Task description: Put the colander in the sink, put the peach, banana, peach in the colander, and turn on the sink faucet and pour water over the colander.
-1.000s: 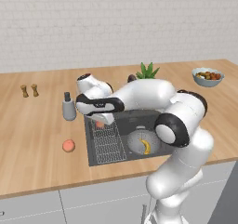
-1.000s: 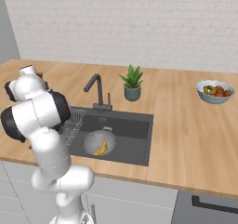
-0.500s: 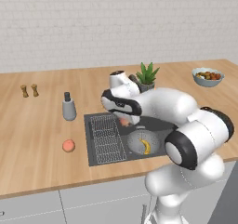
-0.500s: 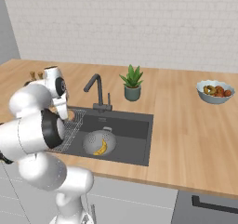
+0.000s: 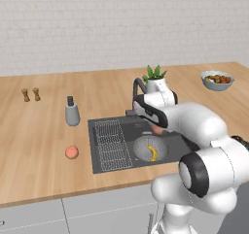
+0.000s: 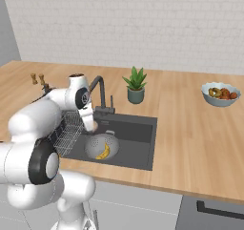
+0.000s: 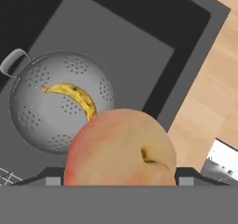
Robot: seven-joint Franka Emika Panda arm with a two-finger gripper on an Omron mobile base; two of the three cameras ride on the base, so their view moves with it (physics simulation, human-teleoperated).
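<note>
- The colander (image 5: 148, 149) sits in the sink (image 5: 104, 165), right of the wire rack (image 5: 111, 142) — step 1 looks done.
- The banana (image 7: 74, 95) lies inside the colander, so 1 of the 3 fruits is in place.
- The gripper (image 5: 156, 128) hangs over the sink beside the sink faucet (image 6: 100, 95), and the hand view puts a peach (image 7: 122, 148) right at the fingers, above the colander's near rim; the jaws stand wide and look closed around this peach (I judge it held, though the fingertips themselves are hidden behind it).
- A 2nd peach (image 5: 72, 152) rests on the counter (image 5: 39, 145) left of the sink, well apart from the colander — it has yet to be fetched.
- No water runs from the faucet; that step is not yet started.
- Left, as I judge it: drop this peach in, fetch the other, turn on the faucet.
</note>
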